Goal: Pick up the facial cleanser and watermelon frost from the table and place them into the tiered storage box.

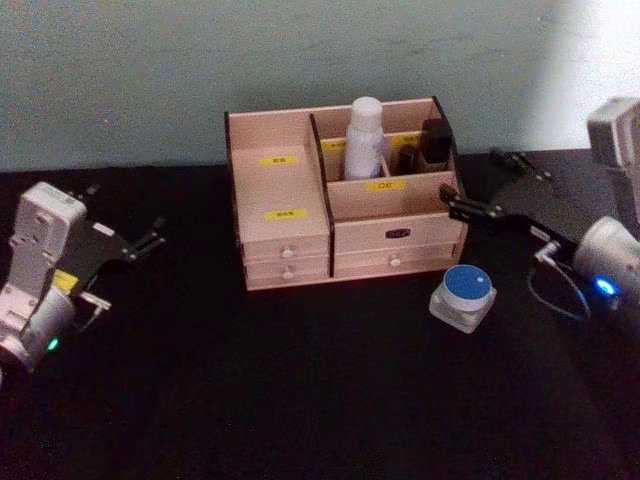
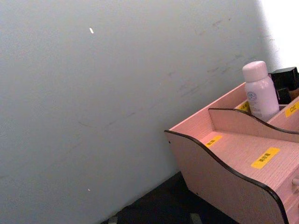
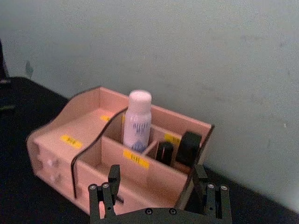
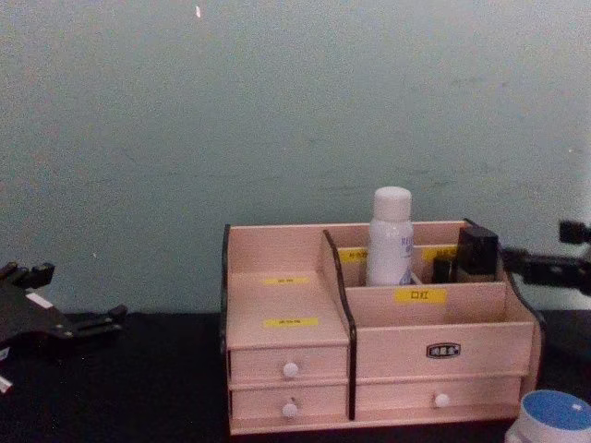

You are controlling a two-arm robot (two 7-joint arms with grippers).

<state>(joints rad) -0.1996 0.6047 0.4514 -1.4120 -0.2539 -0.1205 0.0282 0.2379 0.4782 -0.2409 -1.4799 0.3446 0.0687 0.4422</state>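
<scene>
- At centre frame, the facial cleanser [image 1: 364, 135], presumably the white bottle, is stood upright in the tiered storage box's [image 1: 272, 190] rear compartment, steadied by dividers.
- The right claw [image 1: 452, 203] is held open and empty beside a dark bottle [image 1: 436, 140].
- The left claw [image 1: 150, 238] is parked open, far left.

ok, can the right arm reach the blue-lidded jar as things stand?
Probably yes. The blue-lidded jar stands alone on the table, just off the tiered storage box's front right corner, nothing over it; the right gripper hangs open beside that corner.
</scene>
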